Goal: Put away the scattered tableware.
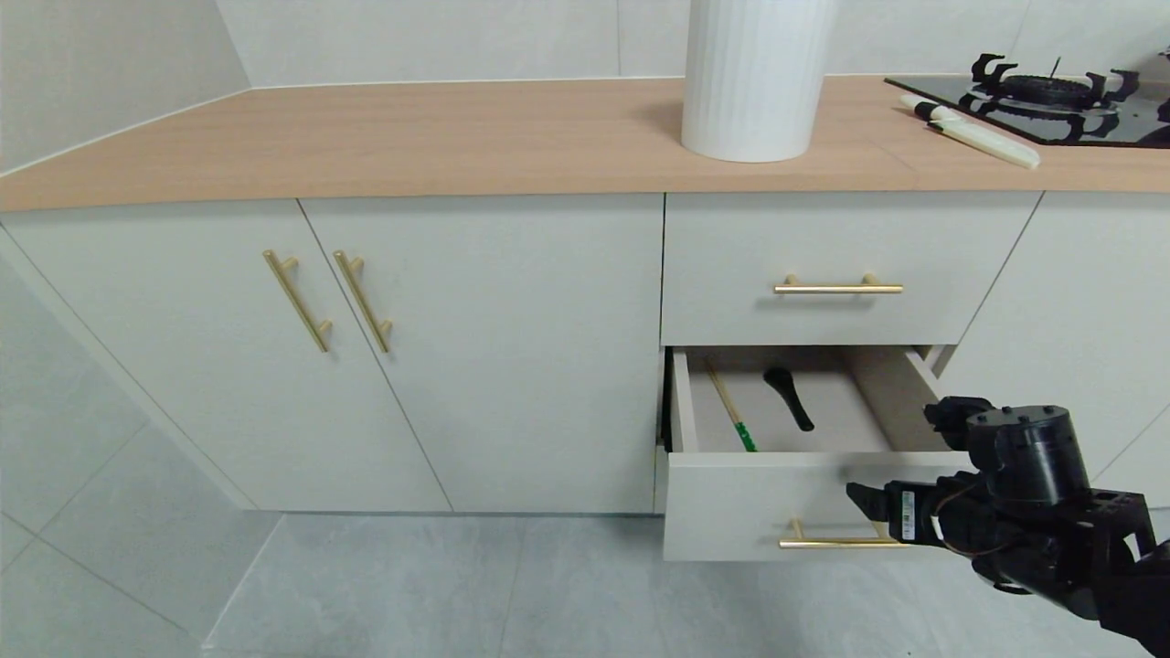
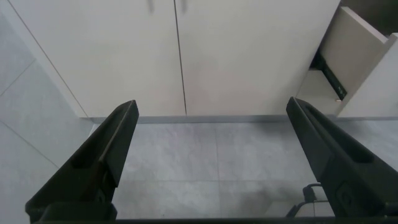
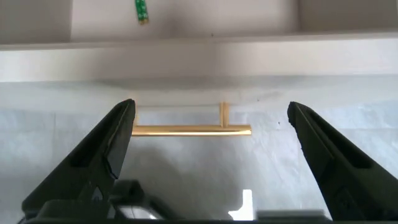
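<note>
The lower drawer (image 1: 731, 503) stands pulled out. Inside it lie a pair of chopsticks (image 1: 731, 411) with green ends and a black spoon (image 1: 791, 397). A cream-coloured knife (image 1: 978, 135) rests on the wooden counter next to the stove. My right gripper (image 1: 896, 452) hovers open at the drawer's front right corner, just before its gold handle (image 1: 841, 541). In the right wrist view the gripper (image 3: 211, 112) frames that handle (image 3: 189, 130) without touching it, and the green chopstick end (image 3: 141, 10) shows above the drawer front. My left gripper (image 2: 211, 109) is open and holds nothing, low over the floor facing the cabinet doors.
A tall white ribbed container (image 1: 754, 78) stands on the counter (image 1: 411, 137). A gas stove (image 1: 1051, 96) sits at the far right. The upper drawer (image 1: 836, 265) is closed. Double cabinet doors (image 1: 329, 302) are closed at left. The drawer's side (image 2: 357, 56) juts out over grey floor tiles.
</note>
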### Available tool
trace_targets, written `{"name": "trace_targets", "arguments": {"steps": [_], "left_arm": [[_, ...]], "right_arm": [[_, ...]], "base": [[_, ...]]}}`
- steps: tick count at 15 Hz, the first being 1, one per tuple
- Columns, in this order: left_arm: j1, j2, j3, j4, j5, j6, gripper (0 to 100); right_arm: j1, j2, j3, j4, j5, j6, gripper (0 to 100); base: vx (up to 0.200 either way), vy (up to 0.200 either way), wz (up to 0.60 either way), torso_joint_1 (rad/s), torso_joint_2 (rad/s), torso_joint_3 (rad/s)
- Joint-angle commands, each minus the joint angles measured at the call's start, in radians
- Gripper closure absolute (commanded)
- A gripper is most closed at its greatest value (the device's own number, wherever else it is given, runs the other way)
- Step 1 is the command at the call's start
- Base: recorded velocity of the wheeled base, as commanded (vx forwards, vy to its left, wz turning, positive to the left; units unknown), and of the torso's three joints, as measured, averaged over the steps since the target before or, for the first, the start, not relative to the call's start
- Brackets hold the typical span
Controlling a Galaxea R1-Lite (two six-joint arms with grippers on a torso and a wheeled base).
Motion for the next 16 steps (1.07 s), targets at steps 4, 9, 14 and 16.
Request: {"name": "trace_targets", "arguments": {"steps": [4, 9, 14, 16], "left_arm": [[0.000, 0.002, 0.000, 0.000, 0.000, 0.000, 0], [0.000, 0.002, 0.000, 0.000, 0.000, 0.000, 0], [0.000, 0.002, 0.000, 0.000, 0.000, 0.000, 0], [0.000, 0.002, 0.000, 0.000, 0.000, 0.000, 0]], "right_arm": [[-0.081, 0.188, -0.064, -0.251, 0.000, -0.059, 0], [-0.123, 0.279, -0.242, -0.251, 0.002, -0.134, 0], [-0.147, 0.354, -0.388, -0.251, 0.003, -0.159, 0], [-0.152, 0.360, -0.402, -0.253, 0.003, -0.157, 0]], "base": [[0.000, 0.000, 0.00, 0.000, 0.00, 0.000], [0.000, 0.000, 0.00, 0.000, 0.00, 0.000], [0.000, 0.000, 0.00, 0.000, 0.00, 0.000], [0.000, 0.000, 0.00, 0.000, 0.00, 0.000]]}}
